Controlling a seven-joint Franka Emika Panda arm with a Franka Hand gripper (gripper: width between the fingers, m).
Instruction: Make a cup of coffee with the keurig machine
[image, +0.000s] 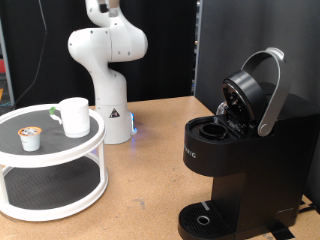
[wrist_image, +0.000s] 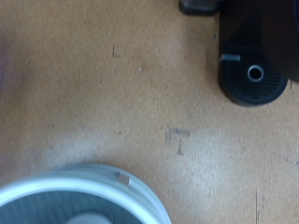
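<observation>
Nearest the camera in the exterior view, the keurig machine (image: 240, 165) is seen at the lower right of the frame, black and boxy, with its silver-trimmed lid (image: 258, 90) swung up and the pod chamber (image: 215, 129) left exposed. Its round drip base (image: 205, 218) is set at the bottom edge, with nothing standing on it. At the lower left, a white two-tier round stand (image: 52, 165) is placed on the wooden table (image: 140, 150). On the stand's upper tier the cup (image: 73, 116) is found, upright, with a small white pod (image: 31, 138) just beside it towards the frame's left. Further back, the white arm base (image: 108, 70) is planted behind the stand, rising out of the top of the frame. The gripper is not shown in either view, so whether it is open or closed cannot be told. From the wrist view, bare table (wrist_image: 121, 84) is looked down upon, with the drip base (wrist_image: 252, 79) and the stand's rim (wrist_image: 84, 187) caught at opposite corners.
</observation>
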